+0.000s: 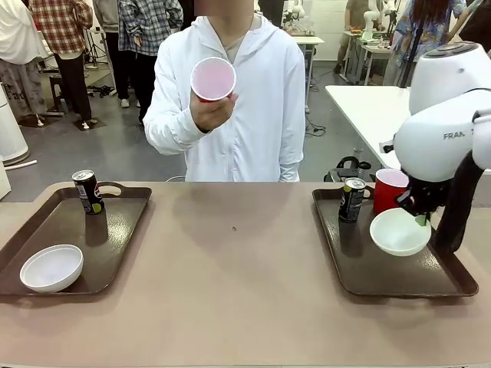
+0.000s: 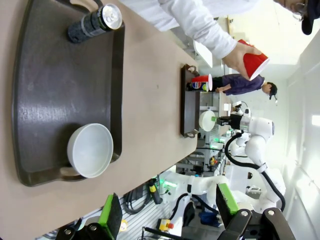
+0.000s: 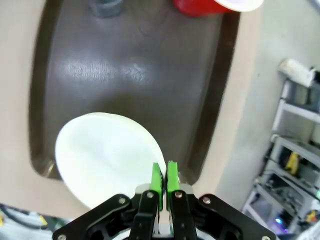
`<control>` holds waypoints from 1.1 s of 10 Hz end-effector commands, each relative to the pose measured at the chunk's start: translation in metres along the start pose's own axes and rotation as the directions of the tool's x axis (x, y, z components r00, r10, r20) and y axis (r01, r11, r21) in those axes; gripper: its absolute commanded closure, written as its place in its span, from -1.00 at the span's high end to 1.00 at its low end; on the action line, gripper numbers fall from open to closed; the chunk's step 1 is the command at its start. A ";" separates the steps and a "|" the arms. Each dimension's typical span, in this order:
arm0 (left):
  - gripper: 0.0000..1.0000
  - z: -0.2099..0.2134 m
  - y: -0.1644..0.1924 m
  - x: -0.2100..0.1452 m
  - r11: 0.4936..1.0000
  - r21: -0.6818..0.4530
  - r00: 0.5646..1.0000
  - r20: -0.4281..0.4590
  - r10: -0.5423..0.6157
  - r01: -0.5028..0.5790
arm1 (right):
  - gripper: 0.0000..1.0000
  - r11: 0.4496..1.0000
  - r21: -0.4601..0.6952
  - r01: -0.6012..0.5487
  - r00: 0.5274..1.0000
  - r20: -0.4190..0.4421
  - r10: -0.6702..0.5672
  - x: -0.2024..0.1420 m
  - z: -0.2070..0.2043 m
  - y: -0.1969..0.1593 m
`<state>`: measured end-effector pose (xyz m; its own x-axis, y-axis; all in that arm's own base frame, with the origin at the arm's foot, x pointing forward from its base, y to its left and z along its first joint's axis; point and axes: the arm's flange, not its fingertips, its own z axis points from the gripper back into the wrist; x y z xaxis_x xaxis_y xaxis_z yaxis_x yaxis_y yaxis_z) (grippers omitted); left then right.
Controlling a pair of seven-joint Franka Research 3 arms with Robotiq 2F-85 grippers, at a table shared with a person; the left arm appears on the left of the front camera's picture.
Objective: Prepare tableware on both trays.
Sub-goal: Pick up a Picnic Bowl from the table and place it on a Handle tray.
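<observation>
The right tray carries a black can and a red cup at its far end. My right gripper is shut on the rim of a white bowl, which hangs tilted just over that tray; the wrist view shows the pads pinching the bowl above the tray. The left tray holds a can and a bowl. My left gripper is open, high off to the side of the left tray. The person holds a second red cup at chest height.
Bare tan tabletop lies between the two trays. The person stands at the far edge, in the middle. A white table and other people are farther back.
</observation>
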<state>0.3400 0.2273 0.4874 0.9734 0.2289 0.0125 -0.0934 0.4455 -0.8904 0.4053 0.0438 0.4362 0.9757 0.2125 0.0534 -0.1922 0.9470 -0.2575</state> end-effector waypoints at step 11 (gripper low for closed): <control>1.00 0.002 -0.002 0.000 1.000 -0.021 1.000 0.006 -0.015 0.015 | -0.64 0.988 0.144 0.057 0.992 -0.119 -0.040 0.067 -0.064 0.011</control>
<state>0.3399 0.2272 0.4874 0.9734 0.2286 0.0125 -0.0932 0.4455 -0.8904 0.4772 0.0502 0.3663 0.9843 0.1568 -0.0815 -0.1656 0.9794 -0.1155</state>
